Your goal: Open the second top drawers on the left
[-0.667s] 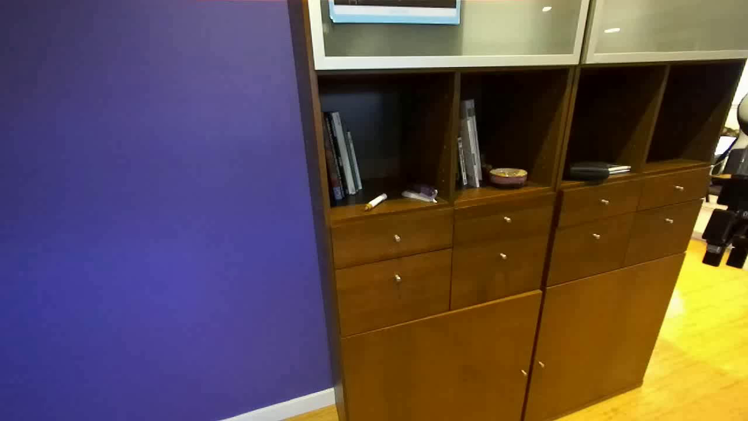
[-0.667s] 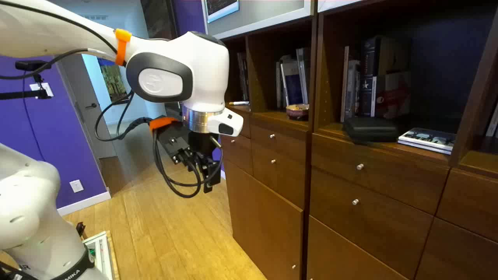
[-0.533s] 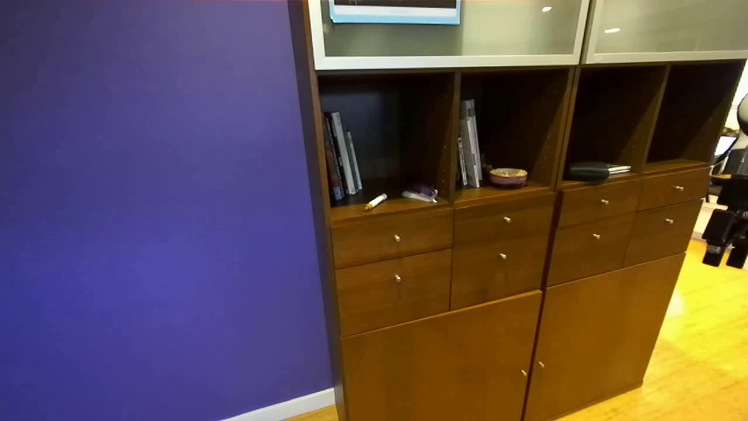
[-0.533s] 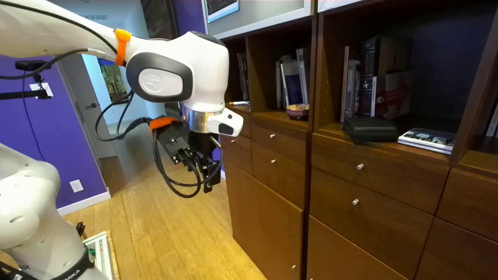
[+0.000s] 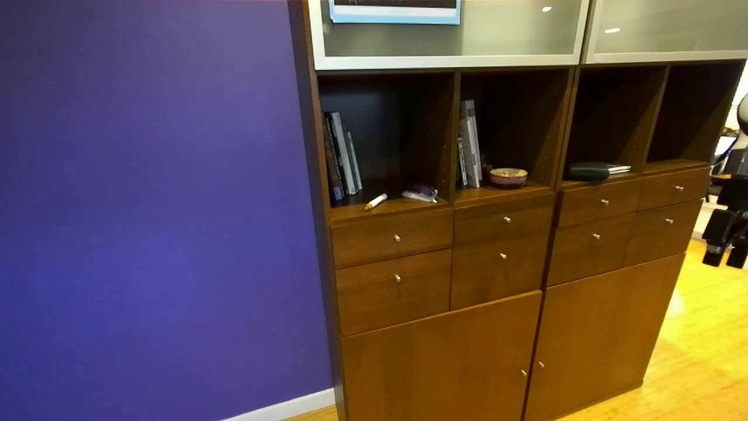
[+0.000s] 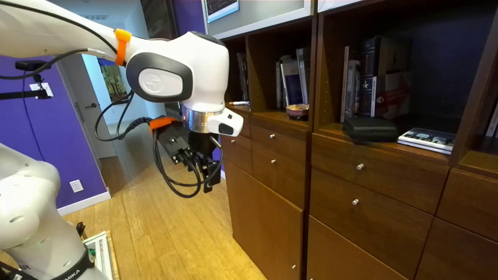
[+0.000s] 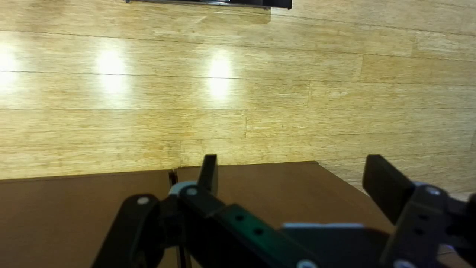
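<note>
The two second-row brown drawers on the left unit are closed. In an exterior view the left one (image 5: 374,304) and the right one (image 5: 485,278) each carry a small silver knob. In an exterior view the right one (image 6: 284,175) shows plainly, while the left one (image 6: 239,151) is partly hidden by the gripper. My gripper (image 6: 211,186) points down in front of the cabinet, apart from the drawer fronts. It also shows at the edge of an exterior view (image 5: 724,258). In the wrist view its fingers (image 7: 292,156) are spread, with nothing between them.
Shallower drawers (image 5: 365,248) sit above, and tall cabinet doors (image 5: 438,362) below. The open shelves hold books (image 5: 345,155), a marker (image 5: 376,202), a bowl (image 5: 508,178) and a black case (image 6: 369,129). A loop of cable (image 6: 183,194) hangs by the gripper above the wood floor (image 6: 167,233).
</note>
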Controlling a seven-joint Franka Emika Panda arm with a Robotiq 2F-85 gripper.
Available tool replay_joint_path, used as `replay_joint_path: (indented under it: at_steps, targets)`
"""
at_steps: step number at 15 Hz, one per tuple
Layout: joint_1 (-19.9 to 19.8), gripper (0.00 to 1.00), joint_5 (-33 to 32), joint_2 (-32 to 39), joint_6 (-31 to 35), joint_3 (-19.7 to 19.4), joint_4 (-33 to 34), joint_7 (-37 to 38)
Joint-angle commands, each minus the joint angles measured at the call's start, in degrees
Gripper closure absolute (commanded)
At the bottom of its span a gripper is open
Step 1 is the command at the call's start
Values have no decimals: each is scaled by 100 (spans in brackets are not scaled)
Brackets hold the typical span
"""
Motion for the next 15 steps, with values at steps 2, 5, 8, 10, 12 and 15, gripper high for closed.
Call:
replay_joint_path:
  at_steps: [2,5,8,10,12,15]
  targets:
    - [-206,0,77,39,-11,183,9,-73]
    - [-135,0,86,172,50,341,171,130]
    - [137,0,220,410,-32,855,529,431]
    - [354,0,287,620,-285,1280,784,701]
    - [587,0,363,835,-568,1680,993,954]
    - [838,0,485,995,-799,2294,1143,1936]
